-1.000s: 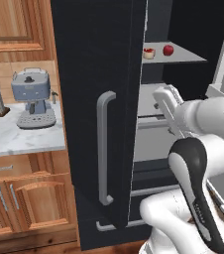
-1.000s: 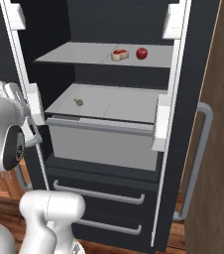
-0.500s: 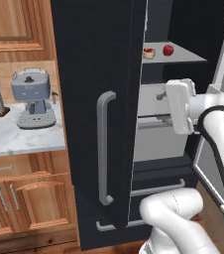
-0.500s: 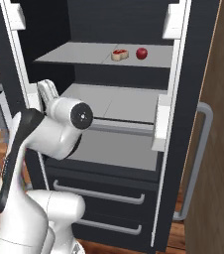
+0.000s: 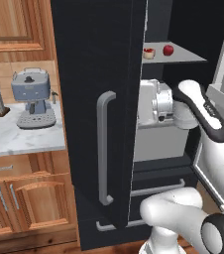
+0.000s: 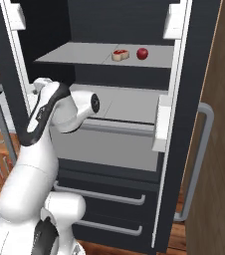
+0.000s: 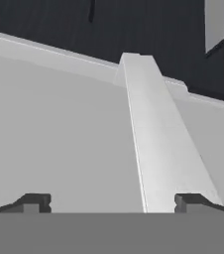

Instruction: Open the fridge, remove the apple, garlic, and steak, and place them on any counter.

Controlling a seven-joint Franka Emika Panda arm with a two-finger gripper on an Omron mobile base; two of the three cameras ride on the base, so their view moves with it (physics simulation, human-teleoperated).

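My arm point(image 5: 203, 144) is built of glossy white rounded shells, smooth and without visible screws or cables. A long black panel point(image 5: 214, 119) runs along the upper link, carrying small pale lettering too fine to read. In the right base view the same link shows a black stripe point(image 6: 41, 117) along its edge, and a dark round cap point(image 6: 94, 102) sits on the wrist housing. A dark grey ring point(image 5: 222, 237) closes the big joint near my base. My fingertips point(image 7: 33, 202) are small, dark grey and blocky.
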